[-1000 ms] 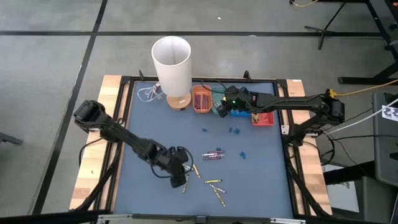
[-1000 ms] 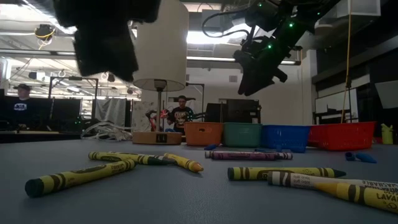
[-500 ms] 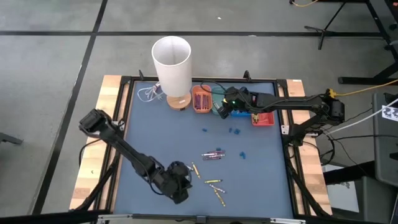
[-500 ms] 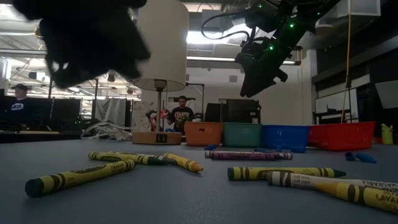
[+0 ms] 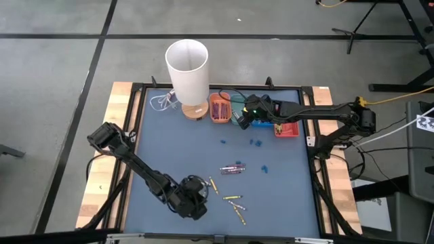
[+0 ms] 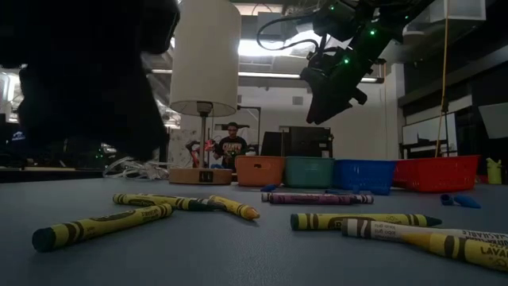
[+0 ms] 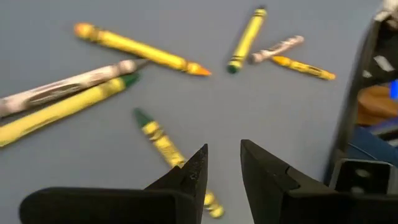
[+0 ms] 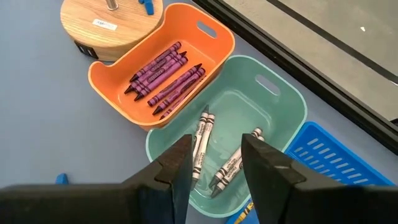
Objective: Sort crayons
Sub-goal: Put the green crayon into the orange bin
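We see the crayons [image 5: 232,198] as thin paper-wrapped sticks scattered over the blue table [image 5: 203,149]: several yellow ones with green or orange tips lie near the front edge, a pale one sits among them, and a short purple group [image 5: 232,168] rests nearer the middle. More have already gone into the small trays at the back: purple ones fill the orange tray [image 8: 158,68], and a few pale ones lie in the green tray [image 8: 227,140] just beside it. Our left gripper [image 7: 222,168] hangs low over the front of the table, its fingers [image 7: 193,171] parted by a narrow gap with nothing between them; one yellow crayon [image 7: 165,144] with a green tip runs right under that gap, and the other loose yellow and pale sticks lie spread out just beyond it. Our right gripper [image 8: 214,165] hovers above the green tray, its fingers apart and empty, with the pale crayons [image 8: 200,140] in that tray directly below it and the purple ones in the orange tray a little off to the side. In the low view the yellow crayons [image 6: 99,226] lie flat on the table in the foreground.
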You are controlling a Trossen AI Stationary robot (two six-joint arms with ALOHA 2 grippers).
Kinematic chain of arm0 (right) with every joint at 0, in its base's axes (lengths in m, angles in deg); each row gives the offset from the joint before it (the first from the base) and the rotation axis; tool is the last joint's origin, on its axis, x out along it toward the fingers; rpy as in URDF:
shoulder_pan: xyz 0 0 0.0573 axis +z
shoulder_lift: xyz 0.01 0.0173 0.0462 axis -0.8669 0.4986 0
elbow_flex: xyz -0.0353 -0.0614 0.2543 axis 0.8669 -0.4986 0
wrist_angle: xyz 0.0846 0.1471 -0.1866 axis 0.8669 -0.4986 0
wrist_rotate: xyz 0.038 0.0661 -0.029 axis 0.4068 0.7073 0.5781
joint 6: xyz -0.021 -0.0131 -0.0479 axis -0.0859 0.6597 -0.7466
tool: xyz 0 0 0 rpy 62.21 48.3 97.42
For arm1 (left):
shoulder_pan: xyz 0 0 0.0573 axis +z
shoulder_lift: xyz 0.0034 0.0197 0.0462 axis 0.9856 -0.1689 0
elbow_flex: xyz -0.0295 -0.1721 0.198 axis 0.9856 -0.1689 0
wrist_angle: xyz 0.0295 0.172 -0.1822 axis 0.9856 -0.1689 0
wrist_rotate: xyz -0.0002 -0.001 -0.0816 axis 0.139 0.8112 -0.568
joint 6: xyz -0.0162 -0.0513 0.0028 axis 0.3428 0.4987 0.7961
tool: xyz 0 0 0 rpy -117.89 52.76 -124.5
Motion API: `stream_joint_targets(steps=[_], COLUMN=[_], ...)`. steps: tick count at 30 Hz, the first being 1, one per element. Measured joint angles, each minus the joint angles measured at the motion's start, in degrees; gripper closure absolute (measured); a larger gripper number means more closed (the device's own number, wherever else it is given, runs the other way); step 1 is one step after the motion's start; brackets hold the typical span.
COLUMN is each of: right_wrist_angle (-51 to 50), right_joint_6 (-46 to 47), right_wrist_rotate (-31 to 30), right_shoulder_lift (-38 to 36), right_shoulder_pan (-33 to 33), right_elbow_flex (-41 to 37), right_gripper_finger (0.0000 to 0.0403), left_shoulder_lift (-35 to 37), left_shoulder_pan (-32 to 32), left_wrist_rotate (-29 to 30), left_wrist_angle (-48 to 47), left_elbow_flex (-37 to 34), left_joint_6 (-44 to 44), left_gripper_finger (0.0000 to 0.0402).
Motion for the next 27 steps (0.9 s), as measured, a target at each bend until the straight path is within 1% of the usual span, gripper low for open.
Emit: stream_joint_targets(steps=[3, 9, 20, 22, 27], right_wrist_angle=[0.02, 0.01, 0.04, 0.02, 0.02], right_joint_6=[0.0, 0.0, 0.0, 0.0, -0.01], right_wrist_rotate=[0.0, 0.0, -0.01, 0.0, 0.0], right_shoulder_lift=[0.0, 0.0, 0.0, 0.0, 0.0], right_shoulder_pan=[0.01, 0.02, 0.02, 0.02, 0.0], right_elbow_flex=[0.0, 0.0, 0.0, 0.0, 0.0], right_gripper_finger=[0.0267, 0.0267, 0.0267, 0.0267, 0.0267], left_shoulder_lift=[-0.02, -0.16, -2.32, -2.34, -2.34], left_shoulder_pan=[0.2, 0.54, 0.74, 0.73, -0.21], left_wrist_rotate=[1.27, 3.95, 2.18, 1.59, 0.43], left_wrist_angle=[-2.64, -2.72, -2.52, -2.45, -2.55], left_elbow_flex=[0.0, 0.0, 0.09, 0.13, 2.82], left_joint_6=[2.59, 2.65, 2.87, 4.44, 5.68], left_gripper_finger=[0.0321, 0.0321, 0.0322, 0.0322, 0.0322])
